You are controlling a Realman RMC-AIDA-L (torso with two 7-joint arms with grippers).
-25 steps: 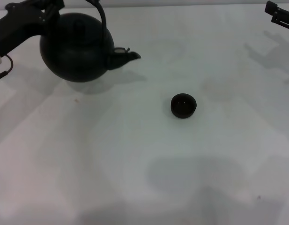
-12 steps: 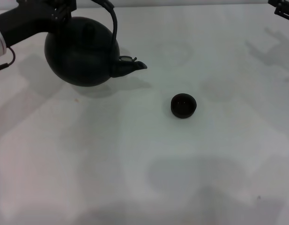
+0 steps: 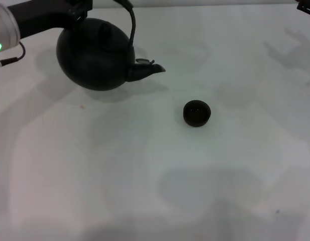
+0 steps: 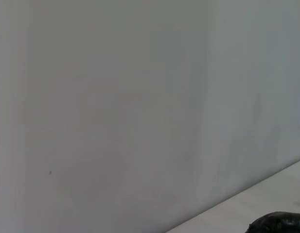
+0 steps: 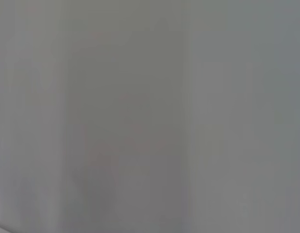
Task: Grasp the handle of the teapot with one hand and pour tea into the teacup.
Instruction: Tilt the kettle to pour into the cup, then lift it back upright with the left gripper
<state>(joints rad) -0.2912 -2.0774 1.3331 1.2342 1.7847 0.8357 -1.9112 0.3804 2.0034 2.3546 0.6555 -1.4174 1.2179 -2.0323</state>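
The large round matte black teapot [image 3: 97, 55] hangs at the far left of the white bench [image 3: 144, 191], its short curved spout [image 3: 146, 70] pointing toward the small, low, dark round teacup [image 3: 197, 113], which sits well apart from it near the bench's middle. The left tool [image 3: 87, 4] meets the arched dark handle [image 3: 130, 22] at the view's top edge and is clamped there. The right tool [image 3: 308, 5] shows only as a dark sliver at the far right corner.

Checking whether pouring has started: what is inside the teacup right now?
The teacup shows only a dark interior, with no liquid I can make out. The teapot spout is off to the side, not over it.
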